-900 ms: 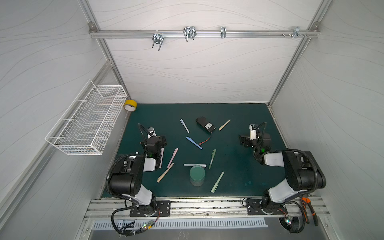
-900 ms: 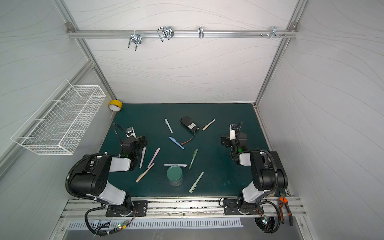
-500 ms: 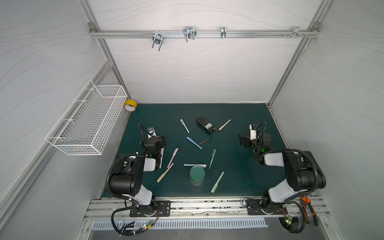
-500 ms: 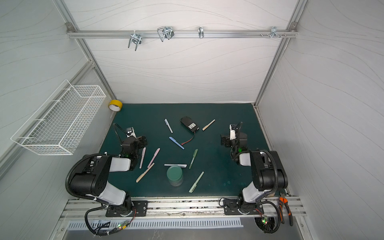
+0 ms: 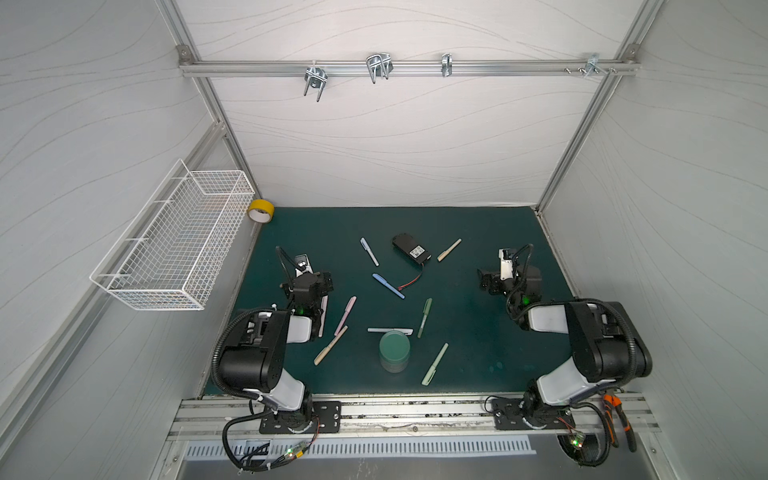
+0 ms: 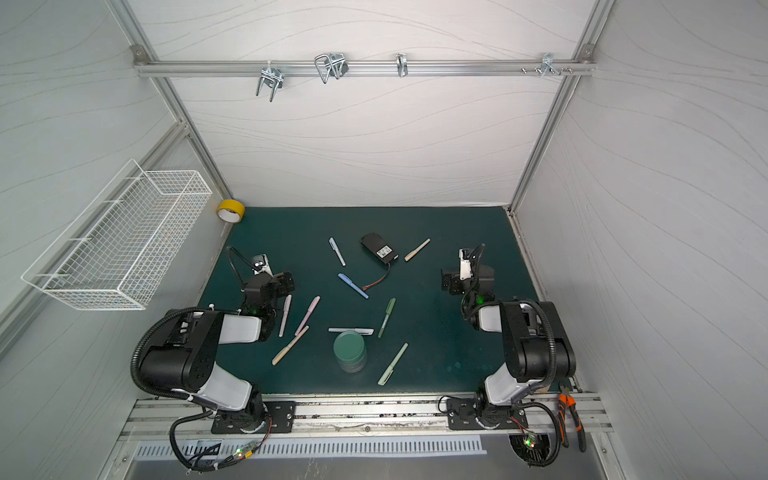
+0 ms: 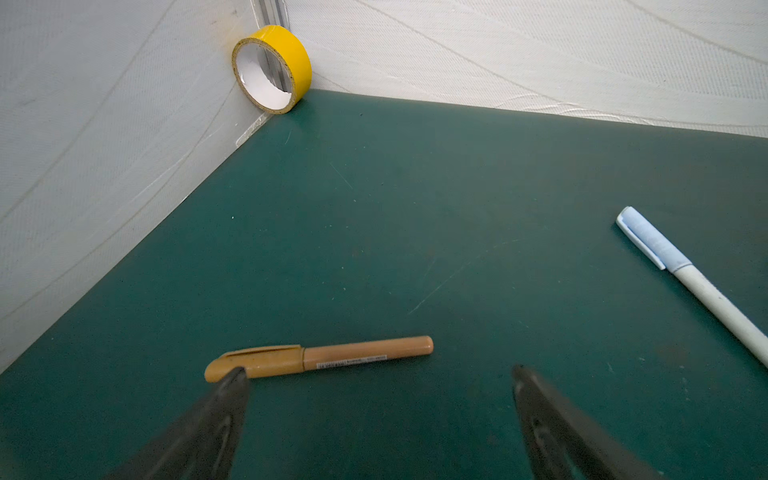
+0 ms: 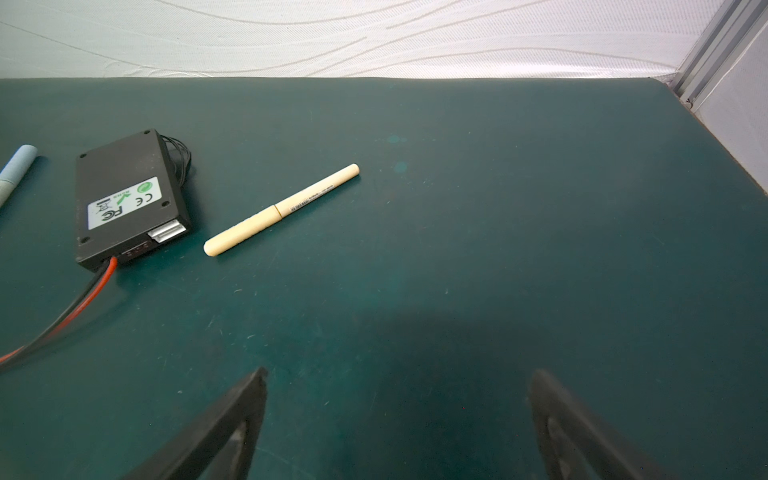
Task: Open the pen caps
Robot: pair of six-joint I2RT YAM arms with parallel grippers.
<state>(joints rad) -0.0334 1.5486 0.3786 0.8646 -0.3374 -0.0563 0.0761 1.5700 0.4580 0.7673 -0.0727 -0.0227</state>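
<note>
**Both grippers released; pen caps (image 7: 257, 361) not yet pulled.**
I hold the left gripper (image 7: 379, 372) spread to straddle the tan pen (image 7: 365, 353), well left of the battery pack (image 5: 411, 250); the right gripper (image 8: 400, 372), equally spread and empty, faces the cream pen (image 8: 282, 208) just right of that pack.

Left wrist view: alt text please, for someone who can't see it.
A capped tan plastic pen lies flat on the dark green mat just ahead of the left gripper, open and empty. A white pen with a pale blue cap lies aside, and a yellow tape roll stands on edge in the far corner.
</note>
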